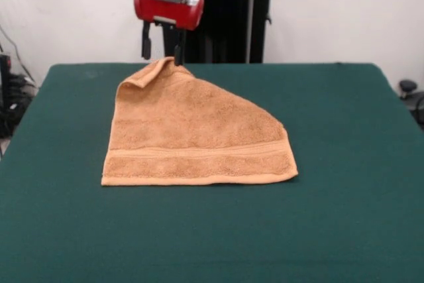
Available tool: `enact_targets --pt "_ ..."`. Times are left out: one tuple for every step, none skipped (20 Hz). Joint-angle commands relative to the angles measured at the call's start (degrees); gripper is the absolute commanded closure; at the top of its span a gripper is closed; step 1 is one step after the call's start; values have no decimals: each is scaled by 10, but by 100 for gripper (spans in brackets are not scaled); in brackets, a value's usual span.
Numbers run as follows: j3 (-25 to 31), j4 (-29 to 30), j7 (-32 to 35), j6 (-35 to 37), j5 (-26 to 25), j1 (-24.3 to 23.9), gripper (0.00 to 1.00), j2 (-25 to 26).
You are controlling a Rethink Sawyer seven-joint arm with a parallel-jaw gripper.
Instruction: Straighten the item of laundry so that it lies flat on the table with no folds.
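The orange-tan towel (199, 130) lies on the dark green table (344, 164), left of the middle. Its near short edge lies straight, with a woven band stripe just behind it. The far part narrows to a peak at the back, where the left far corner is curled over in a fold. My gripper (163, 60) hangs from the red and black arm right over that peak. Its two fingers (146, 44) stand apart, so it is open. Both fingers hang clear of the towel. The towel's far band stripe is hidden.
The robot's black pedestal (232, 24) stands behind the table's far edge. Dark cables and gear (10, 97) lie past the left edge, and a small dark object (407, 87) sits past the right edge. Green table shows all around the towel.
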Motion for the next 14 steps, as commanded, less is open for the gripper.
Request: enact_targets --pt "7 37 52 49 32 25 0 2" --pt "9 37 52 49 34 24 0 3" --pt "11 36 53 40 32 23 0 7" --pt "14 33 52 31 28 22 0 16" --pt "13 23 53 20 21 24 0 35" --pt "12 9 53 8 11 26 0 63" --pt "12 -6 53 -4 5 27 0 95" --pt "12 -21 53 -16 -1 28 0 126" --pt "11 -35 53 -30 -9 31 0 149" --pt "7 -48 55 -40 -15 38 0 166" --pt "2 -59 57 -51 -21 45 0 180" --pt "-4 -70 60 -61 -27 52 0 193" --pt "-14 -83 67 -76 -33 62 0 209" --pt "-26 -100 74 -90 -38 73 0 229"
